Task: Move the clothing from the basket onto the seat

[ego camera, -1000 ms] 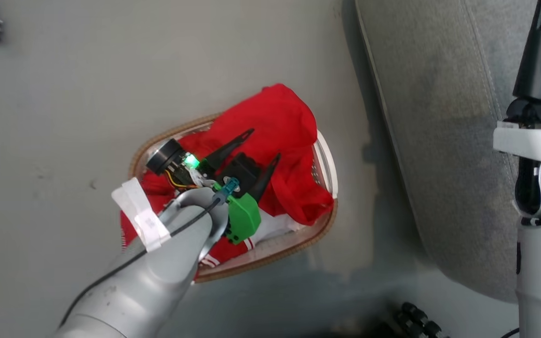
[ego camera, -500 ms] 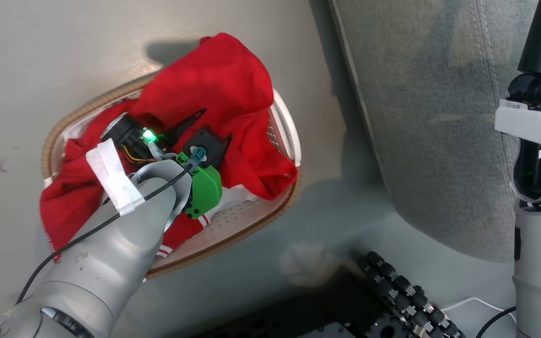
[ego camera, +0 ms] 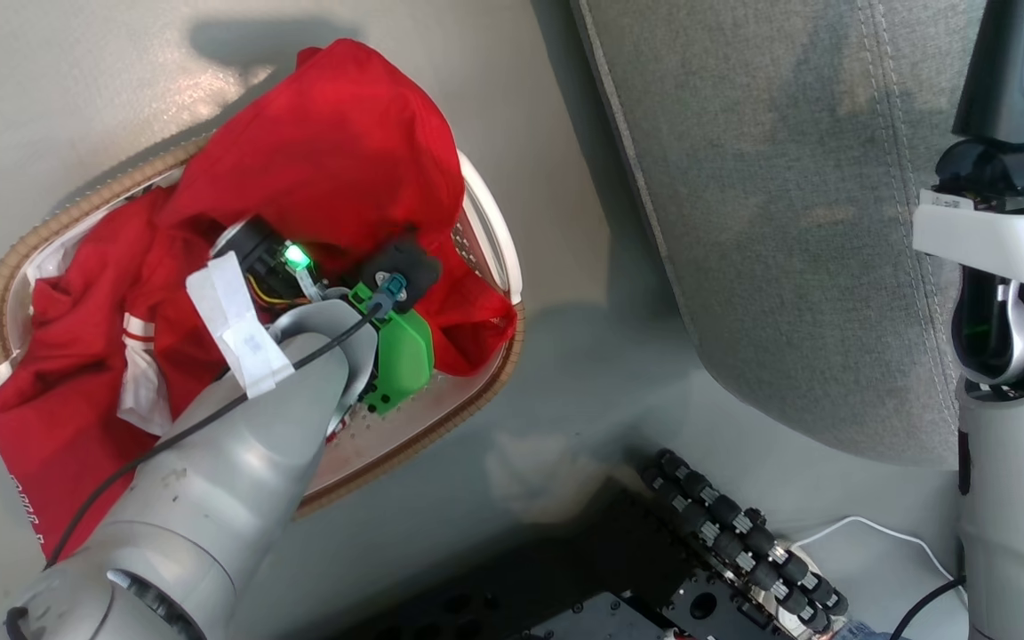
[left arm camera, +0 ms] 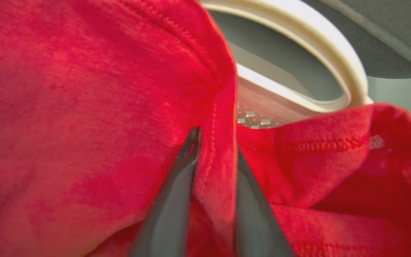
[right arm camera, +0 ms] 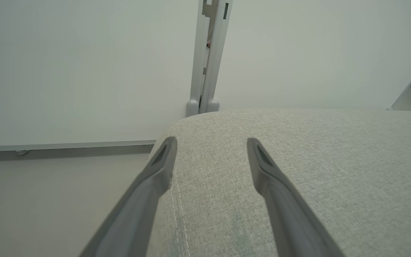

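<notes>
Red clothing [left arm camera: 84, 89] is bunching inside the left gripper [left arm camera: 216, 144], which is pinching a fold tight; the rest is heaping in the basket [ego camera: 501, 253], while the right gripper [right arm camera: 211, 142] is hovering spread apart above the seat [right arm camera: 316, 160].

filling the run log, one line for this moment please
phase: grasp | left gripper: shut on clothing in basket | right gripper: open, empty, over seat

red clothing [ego camera: 334, 160] heaped in the white, brown-rimmed basket [ego camera: 494, 233], beside the grey seat [ego camera: 743, 222].
</notes>
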